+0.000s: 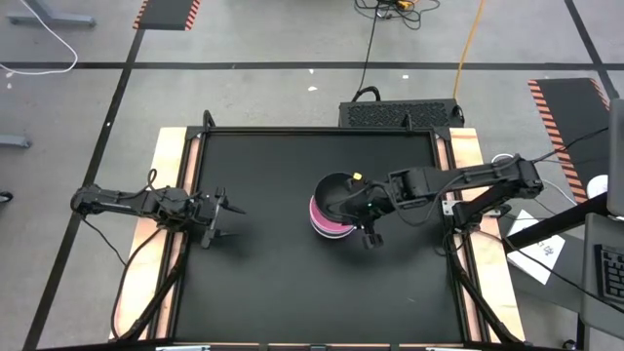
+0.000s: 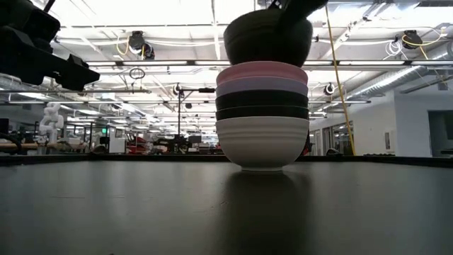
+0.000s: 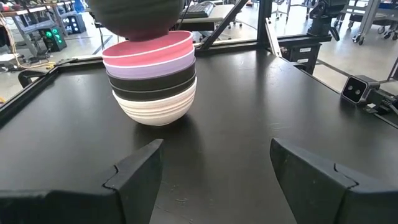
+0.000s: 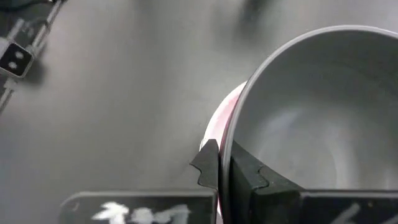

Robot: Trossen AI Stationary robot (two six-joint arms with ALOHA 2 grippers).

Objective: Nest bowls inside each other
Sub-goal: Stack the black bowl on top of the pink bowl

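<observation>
A black bowl (image 2: 267,37) is held by its rim in the right claw (image 4: 225,163), whose fingers are clamped together on the bowl's wall, one inside and one outside. The bowl hangs mouth up, almost directly above a stack of nested bowls (image 2: 262,117) standing near the middle of the black bench (image 1: 283,273). In the low view the stack reads, from the bottom, as a white bowl (image 2: 262,142), two black bowls (image 2: 262,105), a lavender bowl (image 2: 262,86) and a pink bowl (image 2: 262,71) on top. The held bowl's base sits just above the pink rim, and whether the two touch cannot be told. In the high view the held bowl appears shifted slightly toward the bench's far side and the right arm, with a crescent of pink exposed beneath it. The coming move is judged to be a short, nearly straight descent. The left claw (image 1: 222,220) waits near the bench's left edge, well apart from the stack, with its fingers spread and nothing between them.
</observation>
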